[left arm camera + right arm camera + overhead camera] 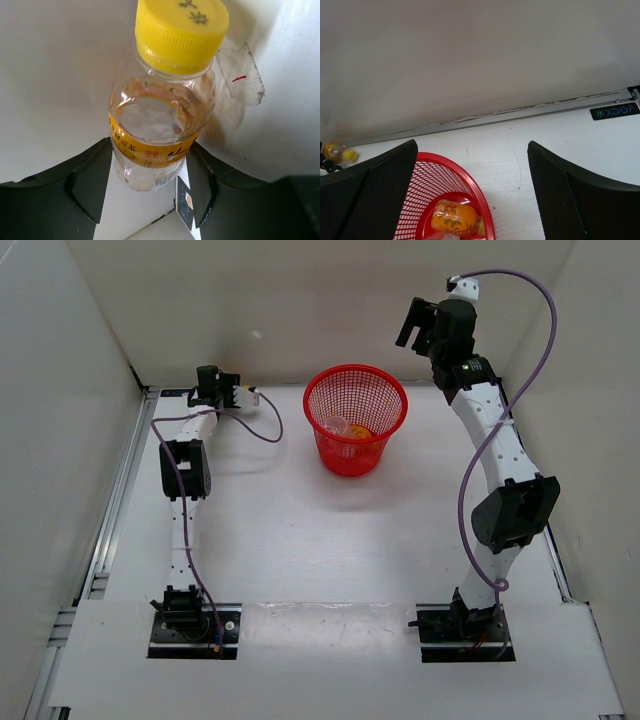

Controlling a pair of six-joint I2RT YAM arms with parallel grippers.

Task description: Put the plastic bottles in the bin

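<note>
"Left wrist view: what is the hold?" asks the supervisor.

"The left end effector point(150, 145) is closed part-way, both fingers against the lower body of the clear bottle point(161, 120) with the yellow cap. The grip looks secure. I cannot tell whether the bottle is clear of the bench point(300, 530)."

"Location and heading?"

"Far left corner, well apart from the bin point(345, 455). The long axis runs across the fingers, cap toward the wrist camera and base farther away. From the top view the cap points right, toward the bin."

"Other items?"

"An orange bottle point(452, 217) lies inside the bin, and another clear item beside it is too small to identify. The right end effector point(471, 144) hangs high to the right of the bin, spread wide and holding nothing."

"Step in hand?"

"Judged: transfer of the last bottle. The next move calls for a lift above the rim, a carry rightward, and release over the opening."
</note>
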